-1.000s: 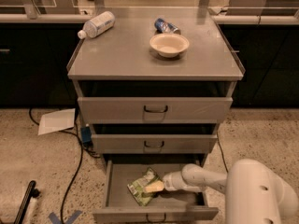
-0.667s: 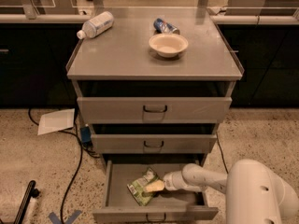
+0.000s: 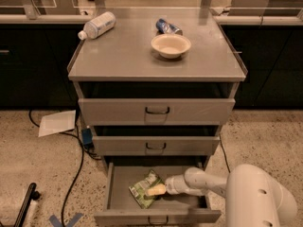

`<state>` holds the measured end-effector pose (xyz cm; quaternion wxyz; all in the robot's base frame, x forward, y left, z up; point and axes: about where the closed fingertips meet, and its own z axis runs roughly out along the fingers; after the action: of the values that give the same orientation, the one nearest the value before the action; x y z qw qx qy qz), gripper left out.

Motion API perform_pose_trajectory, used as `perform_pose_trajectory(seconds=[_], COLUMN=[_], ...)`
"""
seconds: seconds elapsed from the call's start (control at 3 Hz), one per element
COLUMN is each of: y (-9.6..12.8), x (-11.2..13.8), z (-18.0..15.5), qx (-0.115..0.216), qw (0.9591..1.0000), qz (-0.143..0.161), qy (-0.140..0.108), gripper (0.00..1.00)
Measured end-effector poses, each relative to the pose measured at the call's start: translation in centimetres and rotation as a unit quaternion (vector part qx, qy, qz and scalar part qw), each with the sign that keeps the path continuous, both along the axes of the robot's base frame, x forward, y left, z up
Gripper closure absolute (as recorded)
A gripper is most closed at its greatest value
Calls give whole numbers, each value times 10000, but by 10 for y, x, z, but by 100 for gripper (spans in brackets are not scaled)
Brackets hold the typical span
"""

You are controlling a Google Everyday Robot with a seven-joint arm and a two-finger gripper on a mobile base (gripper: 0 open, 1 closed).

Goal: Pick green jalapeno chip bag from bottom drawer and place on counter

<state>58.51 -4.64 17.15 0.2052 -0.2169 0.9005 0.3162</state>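
**Chip bag down in the bottom drawer, my tool right on it**

The green jalapeno chip bag [image 3: 141,193] is lying flat on the floor of the bottom drawer [image 3: 122,208], about in the middle and a bit toward the left. It's crumpled and turned at an angle. That drawer is pulled well out, with its little loop handle at the front.

My tool [image 3: 156,190] comes in from the right side of the drawer and sits low inside it. Its pale tip lies over the right edge of the bag. Honestly I can't tell from here whether the tool is open, closed or actually gripping the bag. My white arm [image 3: 210,183] runs back from it to the lower right.

Above that, the middle drawer [image 3: 189,145] and the top drawer [image 3: 199,111] are each pulled out a little, with dark gaps over them.

Up on the tabletop [image 3: 123,58] nothing is green. A cream bowl [image 3: 171,45] sits upright right of centre, toward the far edge. A small blue and silver can [image 3: 168,27] is just behind it, by the far edge. A clear bottle [image 3: 98,25] with a white cap lies on its side at the far left corner.

On the speckled floor to the left there's a white sheet of paper [image 3: 57,123] and a black cable [image 3: 75,174].
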Motion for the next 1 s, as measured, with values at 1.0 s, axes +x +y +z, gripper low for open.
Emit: perform_pose_trajectory(seconds=[1.0], y=[35], x=[16], z=[-29], qx=[235], qw=[9995], qz=[228], qy=[34], gripper=[0])
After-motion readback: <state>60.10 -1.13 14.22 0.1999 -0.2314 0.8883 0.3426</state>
